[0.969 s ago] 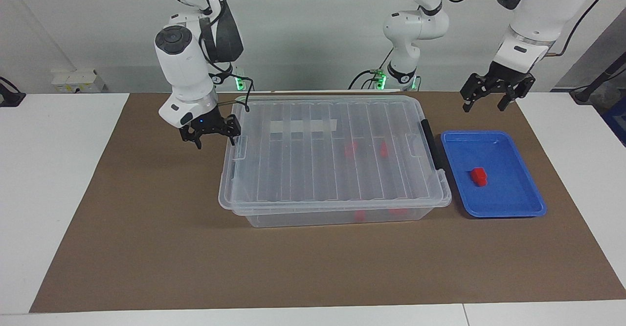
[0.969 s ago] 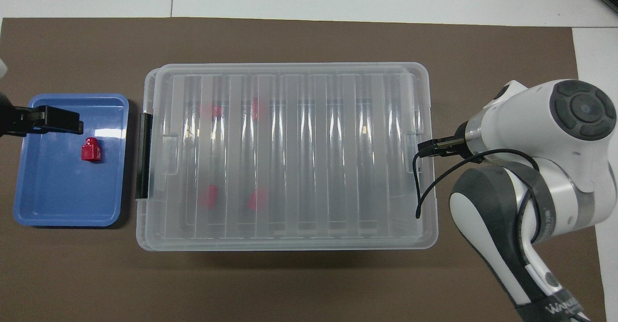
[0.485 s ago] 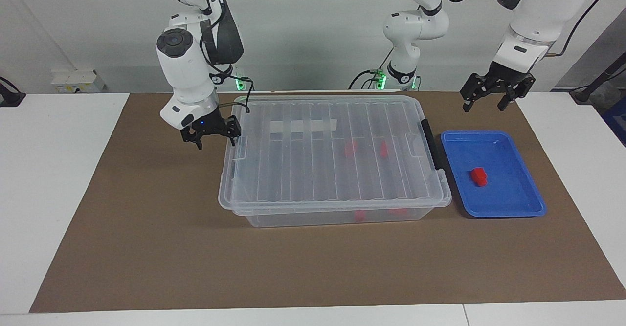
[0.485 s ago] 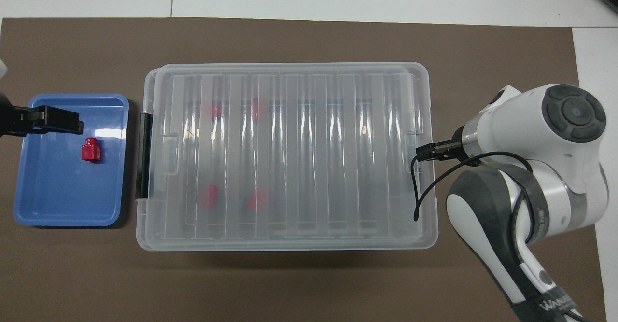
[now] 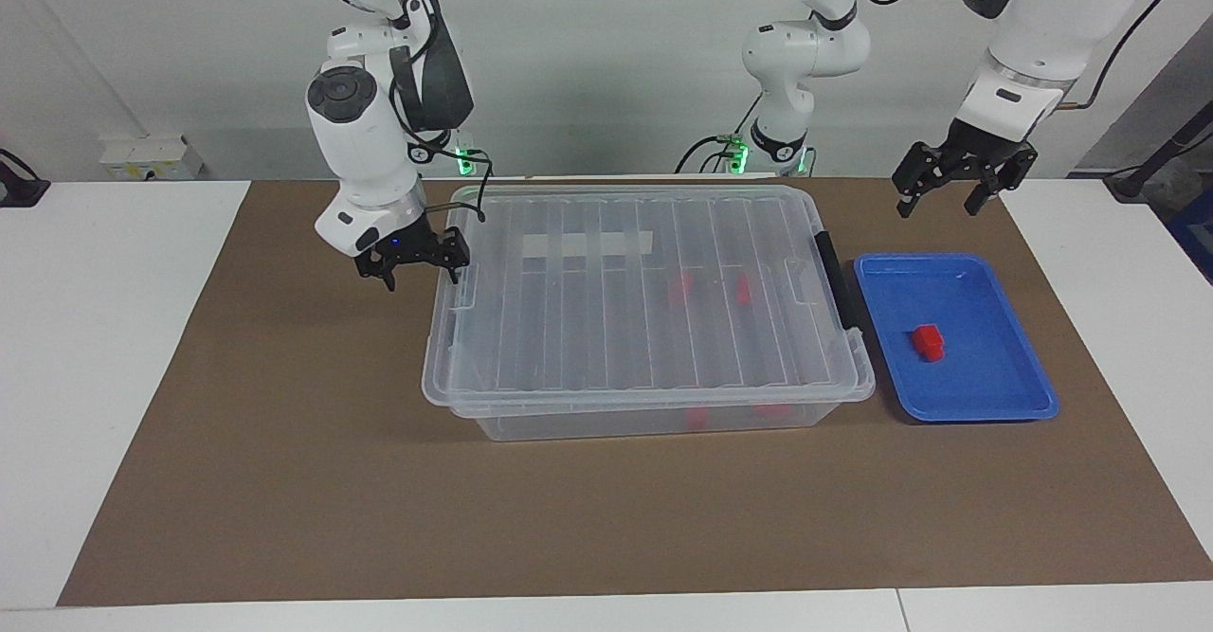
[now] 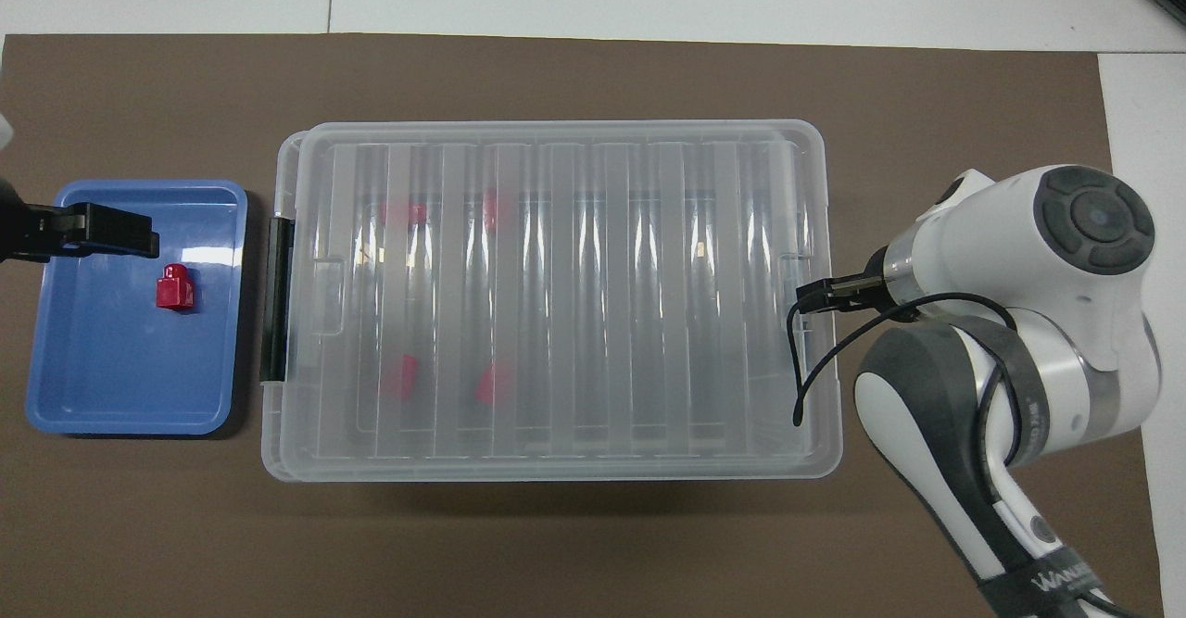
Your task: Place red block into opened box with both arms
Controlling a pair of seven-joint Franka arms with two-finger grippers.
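at the lidded box [image 5: 644,329] end, right gripper [image 5: 414,255] hangs open by the lid edge, placed to lift it; left gripper [image 5: 957,177], open, waits above the tray [image 5: 1023,395] holding the block [image 5: 927,341].

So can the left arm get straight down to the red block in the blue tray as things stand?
Probably yes. The left end effector hangs open high above the blue tray, and the red block lies alone in the open tray, nothing covering it. The box beside it is still lidded.
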